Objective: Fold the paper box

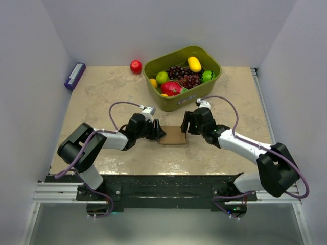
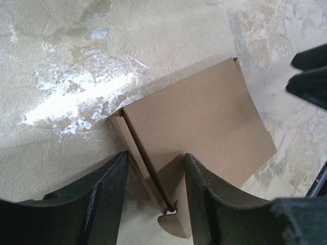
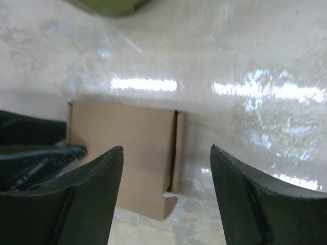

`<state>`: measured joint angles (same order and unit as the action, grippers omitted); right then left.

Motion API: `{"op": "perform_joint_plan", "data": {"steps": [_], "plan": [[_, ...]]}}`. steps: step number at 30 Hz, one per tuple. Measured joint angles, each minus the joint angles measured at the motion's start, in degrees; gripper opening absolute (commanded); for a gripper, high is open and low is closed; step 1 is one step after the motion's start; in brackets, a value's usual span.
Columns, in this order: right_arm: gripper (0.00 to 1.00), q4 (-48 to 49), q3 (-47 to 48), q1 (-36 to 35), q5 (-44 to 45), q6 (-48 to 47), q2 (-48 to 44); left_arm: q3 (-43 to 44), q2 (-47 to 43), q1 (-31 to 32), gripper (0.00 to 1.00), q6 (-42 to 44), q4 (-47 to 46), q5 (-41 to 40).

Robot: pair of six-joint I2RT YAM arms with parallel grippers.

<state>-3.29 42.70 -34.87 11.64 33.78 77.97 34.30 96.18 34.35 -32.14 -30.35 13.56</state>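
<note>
Marbled beige table [image 1: 102, 97] carries the flat paper box [image 1: 172, 136] between both arms. Left gripper [image 2: 153, 159], jaws apart, straddles its side flap, likely to crease it; right gripper [image 3: 166, 150] gapes empty by the opposite edge. Fruit bin [image 1: 168, 104] sits beyond.

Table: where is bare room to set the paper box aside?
Bare: far left, between the purple box and the left arm; the strip between the paper box and the near edge; the right, between the green bin and table edge. Crowded: mid-table, where left gripper and right gripper flank the box.
</note>
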Motion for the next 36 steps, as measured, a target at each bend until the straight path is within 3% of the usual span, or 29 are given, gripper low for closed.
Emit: {"op": "perform_joint_plan", "data": {"steps": [10,16,19,20,23,27,29,33,36], "plan": [[0.54,4.90,-6.73,3.50,-10.97,-0.11,3.37,0.00,0.00,-0.09,0.46,0.37,0.20,0.13],[0.35,9.31,-7.37,4.90,-13.60,0.33,5.11,-0.02,0.00,-0.11,0.40,1.46,0.39,0.13],[0.22,11.87,-7.91,5.22,-14.69,0.70,6.45,-0.09,0.02,-0.11,0.34,2.12,0.20,0.39],[0.13,12.87,-8.04,5.31,-15.26,0.76,6.93,-0.15,0.15,-0.11,0.33,2.51,-0.09,0.59],[0.05,15.52,-8.37,5.62,-16.26,1.05,8.02,-0.42,0.61,-0.31,0.28,3.30,-1.36,0.92],[0.06,17.86,-8.46,6.27,-16.98,1.14,9.09,-0.46,0.90,-0.48,0.27,4.31,-2.25,0.61],[0.12,17.81,-8.44,6.29,-16.98,1.14,9.05,-0.46,0.90,-0.48,0.31,4.52,-2.32,0.52],[0.25,16.11,-7.82,6.25,-16.65,0.90,8.63,-0.46,0.42,-0.46,0.55,4.66,-1.86,-0.07],[0.42,13.44,-6.71,6.10,-15.85,0.46,8.33,-0.44,-0.39,-0.39,0.62,5.01,0.22,-0.22]]}}
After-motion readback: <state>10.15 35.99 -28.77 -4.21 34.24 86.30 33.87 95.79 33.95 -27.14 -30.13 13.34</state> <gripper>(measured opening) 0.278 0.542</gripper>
